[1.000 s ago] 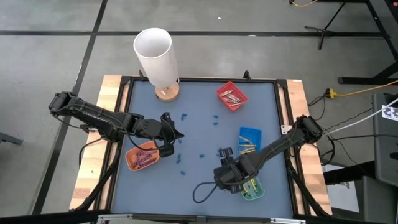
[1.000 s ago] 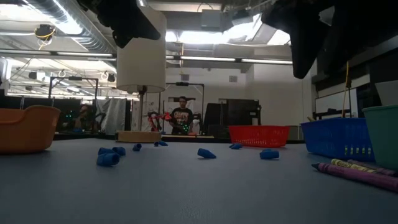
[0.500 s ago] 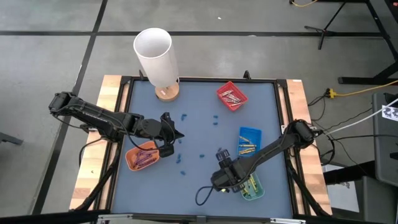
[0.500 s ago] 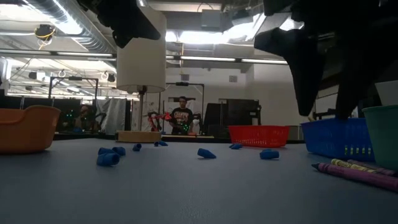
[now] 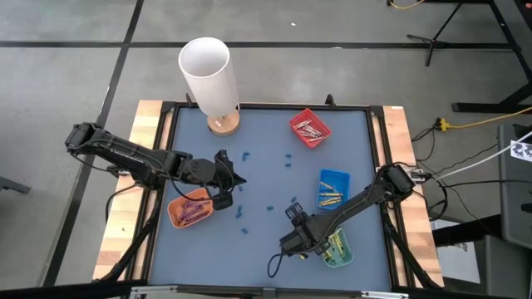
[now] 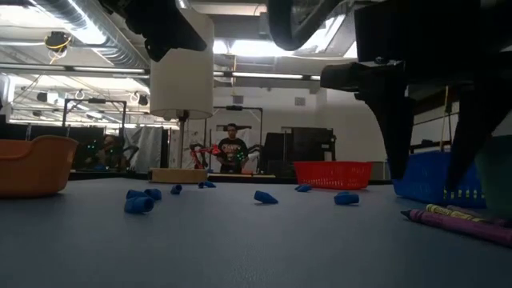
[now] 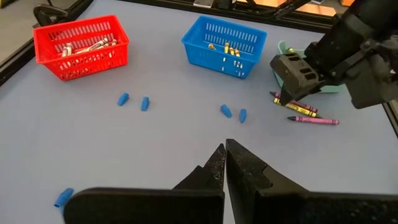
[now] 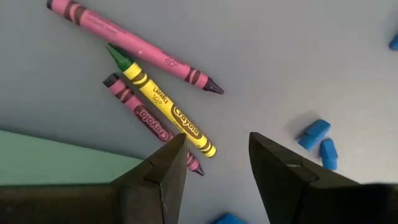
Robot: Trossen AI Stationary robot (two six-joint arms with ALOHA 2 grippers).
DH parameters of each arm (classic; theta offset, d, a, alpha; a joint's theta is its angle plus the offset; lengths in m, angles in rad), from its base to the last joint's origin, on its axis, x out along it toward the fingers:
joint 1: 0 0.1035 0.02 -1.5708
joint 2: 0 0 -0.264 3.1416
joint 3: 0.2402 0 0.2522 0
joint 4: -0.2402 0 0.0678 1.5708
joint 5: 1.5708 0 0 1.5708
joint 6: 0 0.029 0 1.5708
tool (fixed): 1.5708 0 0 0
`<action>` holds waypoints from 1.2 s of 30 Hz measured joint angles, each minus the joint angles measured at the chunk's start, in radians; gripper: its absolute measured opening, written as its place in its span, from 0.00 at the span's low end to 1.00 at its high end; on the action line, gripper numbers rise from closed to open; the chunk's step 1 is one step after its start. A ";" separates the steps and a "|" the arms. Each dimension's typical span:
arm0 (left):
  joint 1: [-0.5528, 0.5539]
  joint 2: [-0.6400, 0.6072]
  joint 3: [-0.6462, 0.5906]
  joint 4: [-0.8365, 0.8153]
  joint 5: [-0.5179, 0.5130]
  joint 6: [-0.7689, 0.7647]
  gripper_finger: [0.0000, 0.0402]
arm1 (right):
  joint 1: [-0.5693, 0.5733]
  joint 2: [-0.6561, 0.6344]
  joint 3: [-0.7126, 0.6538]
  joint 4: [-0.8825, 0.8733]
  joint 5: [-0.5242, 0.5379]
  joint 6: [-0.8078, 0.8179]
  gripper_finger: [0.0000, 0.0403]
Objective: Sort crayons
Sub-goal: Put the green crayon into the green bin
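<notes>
The right pincer (image 8: 214, 165) hangs with its fingers apart over three loose crayons on the blue bench (image 5: 266, 166), low in the high view beside the green tray (image 5: 339, 253): a yellow crayon (image 8: 163, 107) lies between a pink crayon (image 8: 127, 45) and a darker pink crayon (image 8: 149, 123), all three close together and nearly touching. That crowding is the likely trouble: closing here could catch two sticks at once, or nudge a neighbour so it rolls away or jams against the tray wall. A grip near a tapered tip could also let the stick pivot or slip. Small blue bits (image 8: 317, 142) lie nearby and could be swept along. The left pincer (image 7: 225, 163), fingers together and holding nothing, waits near the orange tray (image 5: 189, 209) at centre left; other crayons sit in the red basket (image 5: 309, 127) and blue basket (image 5: 333, 186).
</notes>
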 joint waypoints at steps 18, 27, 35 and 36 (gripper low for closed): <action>0.000 0.000 0.000 0.000 0.000 0.000 0.00 | 0.000 0.002 0.000 -0.024 -0.022 -0.057 0.43; 0.000 0.000 0.000 0.000 0.000 0.000 0.00 | 0.000 0.000 0.000 -0.136 -0.022 -0.055 0.43; 0.000 0.000 0.000 0.000 0.000 0.000 0.00 | 0.000 -0.002 0.001 -0.114 -0.001 -0.055 0.43; 0.000 0.000 0.000 0.000 0.000 0.000 0.00 | 0.000 -0.002 0.006 -0.113 0.008 -0.055 0.43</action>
